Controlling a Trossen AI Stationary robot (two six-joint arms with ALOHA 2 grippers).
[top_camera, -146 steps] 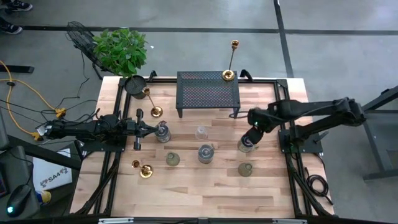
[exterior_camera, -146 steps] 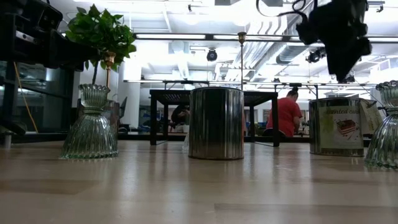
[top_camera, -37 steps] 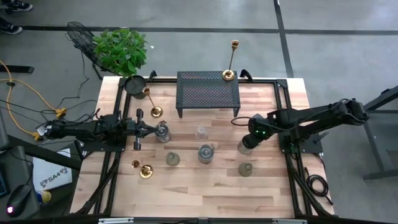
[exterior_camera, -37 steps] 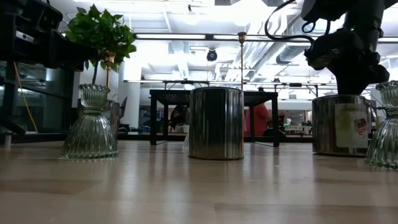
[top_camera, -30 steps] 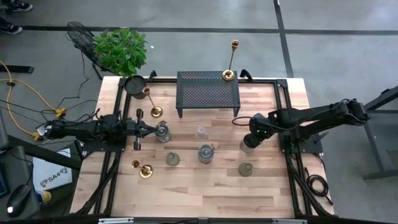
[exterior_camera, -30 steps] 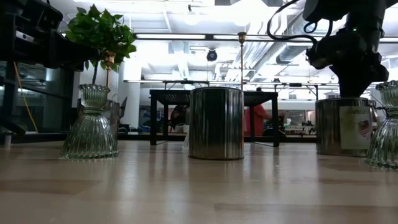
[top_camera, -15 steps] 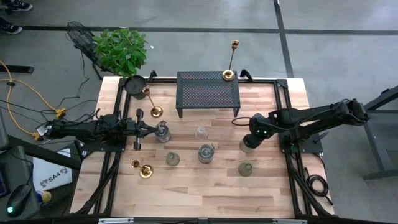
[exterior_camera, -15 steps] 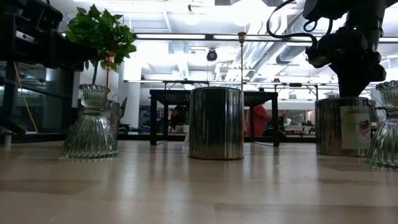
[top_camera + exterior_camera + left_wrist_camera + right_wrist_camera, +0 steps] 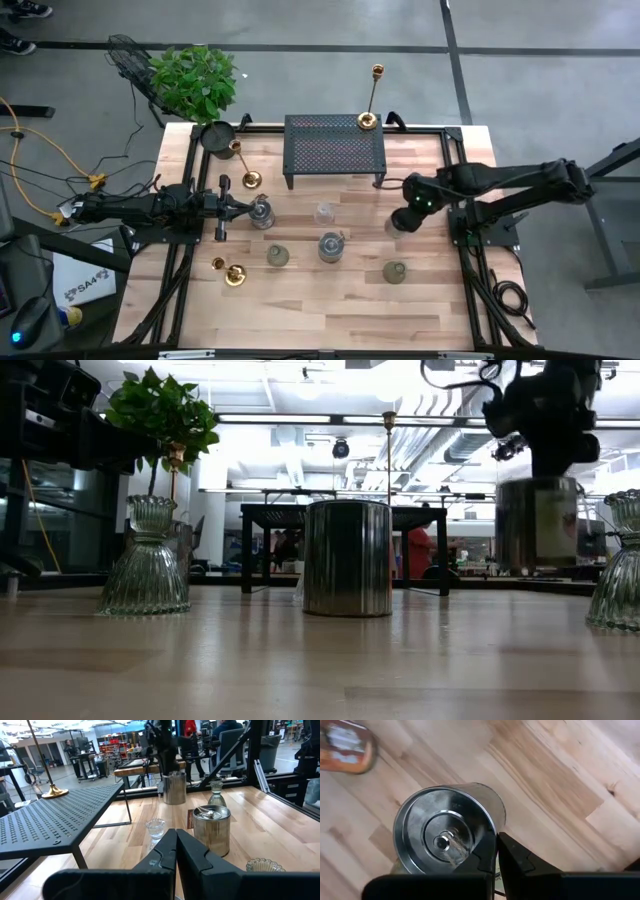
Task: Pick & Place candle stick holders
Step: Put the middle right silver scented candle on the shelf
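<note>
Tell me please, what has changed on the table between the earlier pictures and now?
The right gripper, shut on the rim of the silver cup, has lifted it: in the low view the cup now hangs clear of the table, where a second ago it stood on the wood. The left gripper stayed shut beside its cup, and the other holders, the black rack and the plant have not moved.

The pale wood-plank surface (image 9: pixel 320 300) carries a black mesh rack (image 9: pixel 334 148) at its far edge, a round black pot (image 9: pixel 217 138) at the far left corner, two slim brass candlesticks (image 9: pixel 243 165) on the left, and short cups (image 9: pixel 331 246) mid-surface.
</note>
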